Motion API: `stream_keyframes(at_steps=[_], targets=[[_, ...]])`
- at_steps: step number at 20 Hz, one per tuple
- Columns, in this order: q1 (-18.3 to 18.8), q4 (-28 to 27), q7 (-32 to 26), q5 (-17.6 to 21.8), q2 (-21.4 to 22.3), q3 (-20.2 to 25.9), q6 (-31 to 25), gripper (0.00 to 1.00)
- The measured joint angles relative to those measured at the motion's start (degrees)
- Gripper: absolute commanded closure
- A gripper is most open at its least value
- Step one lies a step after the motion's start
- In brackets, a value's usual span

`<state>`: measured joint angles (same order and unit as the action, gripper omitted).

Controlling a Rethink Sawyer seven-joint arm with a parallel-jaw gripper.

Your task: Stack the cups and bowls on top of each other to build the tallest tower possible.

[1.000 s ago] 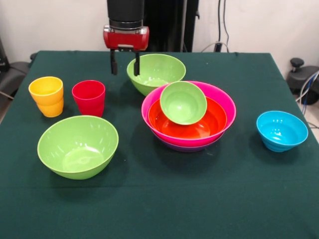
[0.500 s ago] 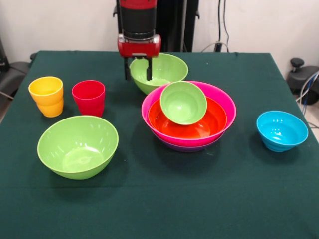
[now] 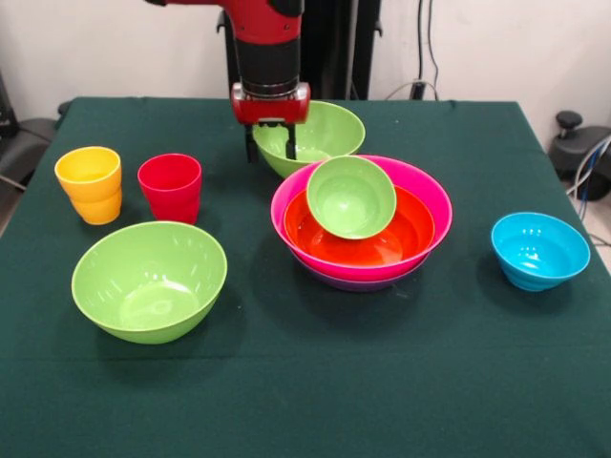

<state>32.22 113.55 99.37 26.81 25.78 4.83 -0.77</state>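
Note:
My gripper is open and low at the far green bowl. One finger is outside the bowl's left rim and the other is inside it. The tower stands mid-table: a purple bowl at the bottom, then a pink bowl, then an orange bowl. A small green bowl lies tilted on top. Another large green bowl sits near left. A sky blue bowl sits alone at the right. A yellow cup and a red cup stand upright side by side at the left.
Everything rests on a dark green tablecloth. Cables and a black fixture hang off the table's right side. The far green bowl nearly touches the pink bowl's rim.
The gripper moved right and down onto the far green bowl's left rim. That bowl has slid slightly to the right. Nothing else moved.

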Motion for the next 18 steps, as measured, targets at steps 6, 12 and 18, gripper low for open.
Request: stream_keyframes(at_steps=[6, 12, 18], targets=[[0.05, -0.47, 0.0, 0.08, -1.09, -0.31, 0.76, 0.0], [0.04, -0.46, 0.0, 0.08, -0.78, -0.39, 0.76, 0.0], [0.0, -0.02, -0.01, 0.12, 0.02, -0.49, 0.72, 1.0]])
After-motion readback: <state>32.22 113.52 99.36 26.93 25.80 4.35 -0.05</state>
